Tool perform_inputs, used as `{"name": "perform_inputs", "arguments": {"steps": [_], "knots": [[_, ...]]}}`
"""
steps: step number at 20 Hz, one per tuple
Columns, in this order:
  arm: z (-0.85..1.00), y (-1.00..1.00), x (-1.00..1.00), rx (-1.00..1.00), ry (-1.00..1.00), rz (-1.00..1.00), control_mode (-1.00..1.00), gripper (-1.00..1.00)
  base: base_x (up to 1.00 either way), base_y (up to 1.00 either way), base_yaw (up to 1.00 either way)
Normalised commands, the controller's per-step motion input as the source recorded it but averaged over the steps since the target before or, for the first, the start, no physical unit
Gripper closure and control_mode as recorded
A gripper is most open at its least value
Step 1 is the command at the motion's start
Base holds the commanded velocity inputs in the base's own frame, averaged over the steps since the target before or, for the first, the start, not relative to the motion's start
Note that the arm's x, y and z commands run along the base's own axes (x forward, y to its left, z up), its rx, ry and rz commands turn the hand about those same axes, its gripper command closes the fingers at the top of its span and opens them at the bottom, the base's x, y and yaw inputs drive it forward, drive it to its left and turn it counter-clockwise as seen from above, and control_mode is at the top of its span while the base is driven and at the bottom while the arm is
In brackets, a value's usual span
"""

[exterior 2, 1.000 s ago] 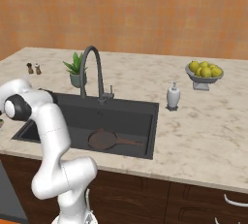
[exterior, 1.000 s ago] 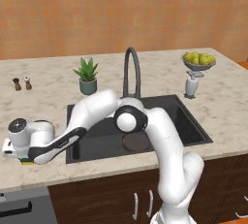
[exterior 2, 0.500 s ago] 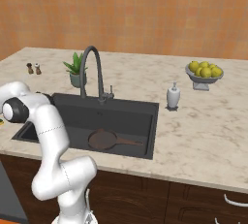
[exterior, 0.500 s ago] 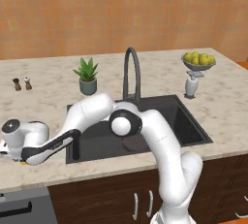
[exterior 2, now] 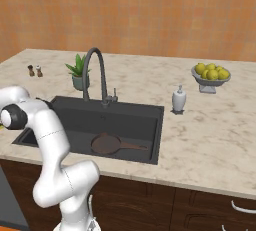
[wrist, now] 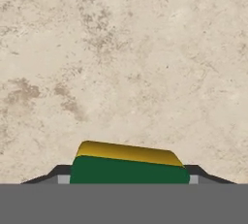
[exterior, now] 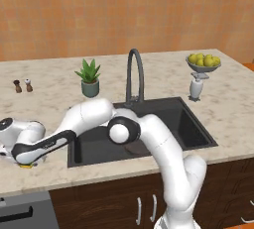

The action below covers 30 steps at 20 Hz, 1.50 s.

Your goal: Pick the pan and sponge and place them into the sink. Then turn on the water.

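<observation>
- sponge [wrist: 129,168] sits right between the gripper [wrist: 129,177] jaws, green face toward the camera, yellow layer behind, resting on the counter [wrist: 126,63]
- can't tell if the jaws are actually squeezing it
- pan [exterior 2: 106,144] lies in the sink [exterior 2: 135,116], well off to the side

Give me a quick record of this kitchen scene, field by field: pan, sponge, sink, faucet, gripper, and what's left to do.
pan: lies in the sink, handle toward the sink's right side
sponge: green and yellow, on the counter left of the sink, between the fingertips
sink: dark basin, holds the pan
faucet: dark gooseneck, no water running
gripper: down on the counter around the sponge; whether the grip is closed, cannot tell
counter: beige stone, carries a plant, a fruit bowl and a soap dispenser
left to do: sponge into sink, water on
</observation>
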Motion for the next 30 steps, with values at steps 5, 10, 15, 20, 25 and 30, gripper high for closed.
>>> {"name": "perform_inputs", "arguments": {"steps": [5,10,15,20,25,30], "knots": [[-0.19,-0.96,-0.16,0.0,-0.13,-0.42,-1.0,1.0,0.0,0.0,0.0],[-0.05,-1.0,-0.04,0.01,-0.28,-0.37,-1.0,1.0,0.0,0.0,0.0],[0.55,-1.0,-0.2,0.14,-0.29,-0.28,-1.0,1.0,0.0,0.0,0.0],[1.0,-1.0,-0.36,0.22,-0.22,-0.19,-1.0,1.0,0.0,0.0,0.0],[1.0,-1.0,-0.27,0.2,-0.08,-0.21,-1.0,1.0,0.0,0.0,0.0],[0.86,-1.0,-0.07,0.18,0.0,-0.14,-1.0,1.0,0.0,0.0,0.0]]}}
